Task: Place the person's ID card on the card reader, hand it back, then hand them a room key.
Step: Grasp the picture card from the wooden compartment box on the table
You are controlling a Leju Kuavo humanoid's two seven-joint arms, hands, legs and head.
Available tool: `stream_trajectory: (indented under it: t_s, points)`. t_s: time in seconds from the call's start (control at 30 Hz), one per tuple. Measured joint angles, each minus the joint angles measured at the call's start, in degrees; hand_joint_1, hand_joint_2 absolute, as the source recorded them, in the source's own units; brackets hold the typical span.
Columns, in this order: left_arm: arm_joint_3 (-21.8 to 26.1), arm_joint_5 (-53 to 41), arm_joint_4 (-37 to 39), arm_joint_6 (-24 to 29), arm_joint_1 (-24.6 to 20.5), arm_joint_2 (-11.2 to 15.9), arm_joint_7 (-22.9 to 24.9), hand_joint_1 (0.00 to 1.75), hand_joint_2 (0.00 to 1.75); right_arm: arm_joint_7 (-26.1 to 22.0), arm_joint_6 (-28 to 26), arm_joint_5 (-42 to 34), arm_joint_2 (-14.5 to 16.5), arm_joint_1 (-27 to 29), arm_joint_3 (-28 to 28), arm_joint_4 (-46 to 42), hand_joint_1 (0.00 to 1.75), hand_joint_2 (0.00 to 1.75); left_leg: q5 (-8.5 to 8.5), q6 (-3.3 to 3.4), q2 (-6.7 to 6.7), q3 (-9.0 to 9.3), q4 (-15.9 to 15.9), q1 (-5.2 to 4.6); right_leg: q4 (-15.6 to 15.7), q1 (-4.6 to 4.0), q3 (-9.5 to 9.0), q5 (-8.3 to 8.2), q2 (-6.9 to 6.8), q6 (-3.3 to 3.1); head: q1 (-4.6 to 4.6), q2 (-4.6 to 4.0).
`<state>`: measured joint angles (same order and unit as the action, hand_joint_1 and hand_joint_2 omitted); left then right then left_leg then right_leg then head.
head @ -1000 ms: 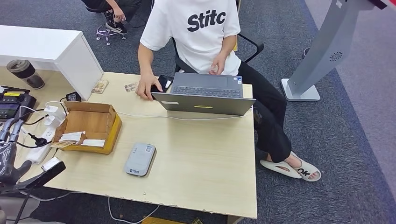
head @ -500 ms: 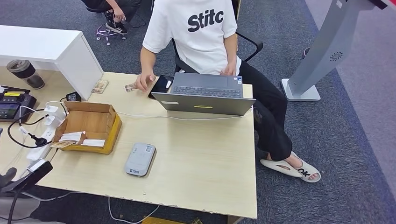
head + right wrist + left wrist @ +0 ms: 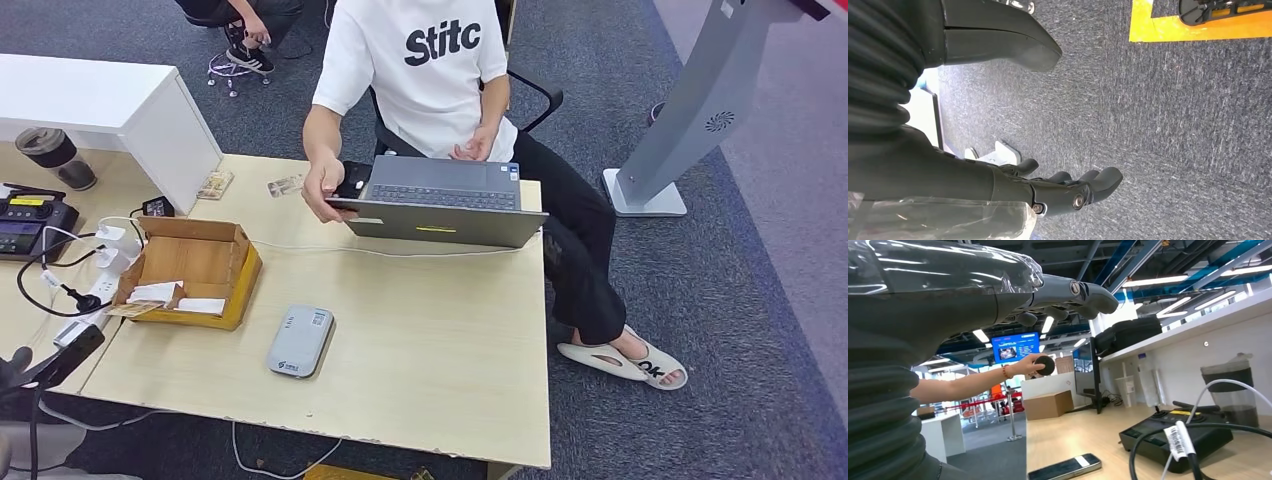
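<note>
Since a second ago the person's hand (image 3: 322,190) has lifted off the desk at the upper middle of the head view and grips the corner of the laptop's screen. Your left hand (image 3: 1068,297) has dropped toward the lower left corner; it is held out level, empty, fingers slightly curled. Your right hand (image 3: 1068,192) hangs over carpet, empty, fingers lightly curled but apart. The card reader (image 3: 300,341) waits at lower centre. The shirt (image 3: 420,60) reads "Stitc".
</note>
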<state>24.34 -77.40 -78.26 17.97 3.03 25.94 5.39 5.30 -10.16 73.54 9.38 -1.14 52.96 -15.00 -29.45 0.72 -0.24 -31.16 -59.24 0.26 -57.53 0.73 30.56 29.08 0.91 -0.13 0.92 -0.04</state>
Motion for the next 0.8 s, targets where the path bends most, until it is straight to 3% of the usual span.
stream_trajectory:
  t_s: [0.17, 0.5, 0.8]
  points:
    - [-2.68, 2.21, 4.70, 2.17, -2.60, 0.17, -1.51, 0.00, 1.75, -0.11, 0.01, 0.87, -0.09, -0.19, 0.05, 0.03, 0.00, 1.75, 0.00, 0.00, 0.01, 0.01, 0.00, -0.01, 0.00, 0.00, 0.01, -0.01, 0.01, 0.01, 0.00, 0.00]
    - [-8.94, 12.15, 8.07, -3.33, -5.53, 0.45, -7.97, 0.00, 1.75, -0.80, 0.96, 2.04, -0.47, -0.34, 0.23, 0.09, 0.00, 1.75, 0.00, 0.00, 0.02, 0.01, 0.00, -0.01, 0.00, -0.01, 0.01, -0.03, 0.02, 0.00, 0.01, 0.00]
    - [-11.92, 13.90, 8.30, -4.66, -6.17, 0.44, -9.39, 0.00, 1.75, -0.80, 0.99, 2.81, -0.63, -0.40, 0.42, 0.10, 0.00, 1.75, 0.00, 0.00, 0.02, 0.00, 0.00, -0.01, 0.00, -0.01, 0.03, -0.03, 0.02, 0.00, 0.00, 0.00]
